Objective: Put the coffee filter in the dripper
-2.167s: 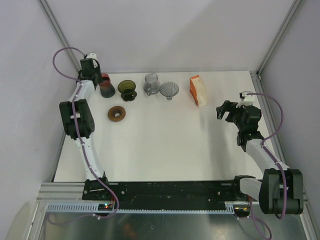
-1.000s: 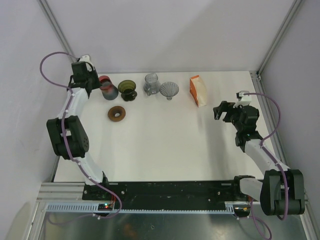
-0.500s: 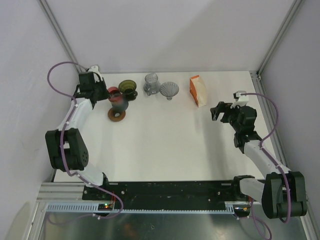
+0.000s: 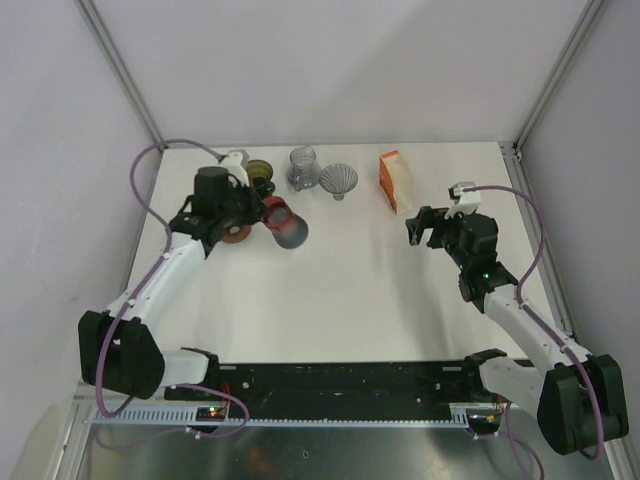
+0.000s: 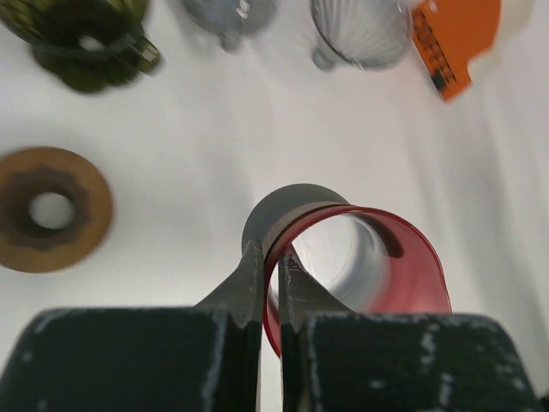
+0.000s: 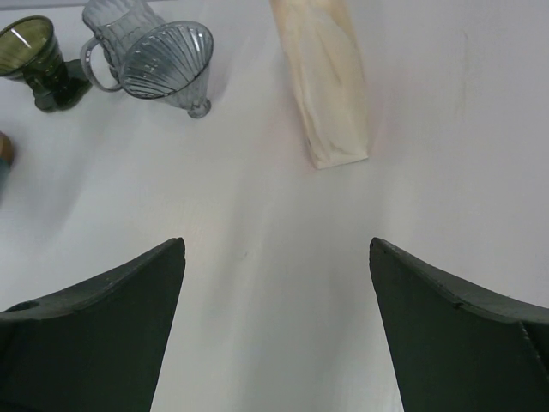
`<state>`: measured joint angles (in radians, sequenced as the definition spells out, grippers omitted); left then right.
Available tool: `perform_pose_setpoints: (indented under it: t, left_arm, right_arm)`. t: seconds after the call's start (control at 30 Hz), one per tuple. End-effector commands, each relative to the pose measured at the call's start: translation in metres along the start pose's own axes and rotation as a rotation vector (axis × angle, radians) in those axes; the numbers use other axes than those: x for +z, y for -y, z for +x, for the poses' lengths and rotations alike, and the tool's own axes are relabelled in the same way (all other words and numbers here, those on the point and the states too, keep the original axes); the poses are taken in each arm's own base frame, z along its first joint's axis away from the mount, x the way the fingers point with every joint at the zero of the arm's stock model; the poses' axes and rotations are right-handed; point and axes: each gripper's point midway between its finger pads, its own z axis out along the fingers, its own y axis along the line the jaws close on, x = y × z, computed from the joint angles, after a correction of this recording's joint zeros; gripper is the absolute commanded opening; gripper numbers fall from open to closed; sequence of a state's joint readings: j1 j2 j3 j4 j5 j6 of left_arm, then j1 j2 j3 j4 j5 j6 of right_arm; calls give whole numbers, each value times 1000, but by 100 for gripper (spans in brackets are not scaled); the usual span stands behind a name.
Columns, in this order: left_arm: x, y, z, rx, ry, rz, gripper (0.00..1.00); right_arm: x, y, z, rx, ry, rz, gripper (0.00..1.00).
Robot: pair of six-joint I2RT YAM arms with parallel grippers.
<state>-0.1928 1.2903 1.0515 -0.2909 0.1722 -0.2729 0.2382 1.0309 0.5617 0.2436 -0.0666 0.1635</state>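
**Left tool** point(image 5: 269, 262): the fingers point(image 5: 248, 287) are drawn together and clamped on the near wall of a red-rimmed, grey-bodied cone dripper point(image 5: 360, 257). One finger is outside the rim and one is inside. The dripper is tilted, with its mouth turned back toward the tool and its grey base pointing away. It is held clear of the white table point(image 4: 350, 300).

- **To this tool's left:** a brown ring-shaped disc point(image 5: 51, 210) lies flat on the table.
- **Beyond the tool, in a row running left to right:**
  - a dark green glass dripper point(image 5: 81, 43);
  - a clear grey glass jug point(image 5: 227, 13);
  - a clear ribbed glass cone point(image 5: 356, 30);
  - furthest right, an orange packet of cream paper coffee filters point(image 5: 450, 43).

**Right tool** point(image 6: 276, 292): the fingers stand wide apart with nothing between them, over bare table.

- **Ahead, a little right of its centre line:** the filter packet lies well apart from the fingers, its long side pointing away. The filters sit in it, well apart from the held dripper.
- **Ahead and left:** the ribbed cone and the jug overlap in this view.
- **Further left:** the green dripper.
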Motion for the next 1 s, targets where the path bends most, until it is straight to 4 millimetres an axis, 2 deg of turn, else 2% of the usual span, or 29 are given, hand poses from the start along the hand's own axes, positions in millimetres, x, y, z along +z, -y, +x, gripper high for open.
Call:
perform_pose_setpoints:
  t: [0.0,0.13,0.33,0.4,0.67,0.97]
  left_arm:
    - [1,26,25,-84,-73,51,0]
    - [8,45,55,-146,-164,78,0]
    - [18,54,75,-177,-212,-9,0]
    - [20,55,79,-188,-222,-41,0]
    - [29,46,68,-120,-151,-201,0]
    - [38,31,86,-107,-179,-271,0]
  right_arm:
    - [-5,-18,-31,-15,46,7,93]
    - [-6,-40,-32,-8,54,-38,93]
    - [-2,-68,-28,-29,47,-96,93]
    - [-1,-76,-26,-41,42,-113,93]
    - [2,-94,-22,-76,42,-159,93]
    - [6,-94,-16,-100,31,-157,93]
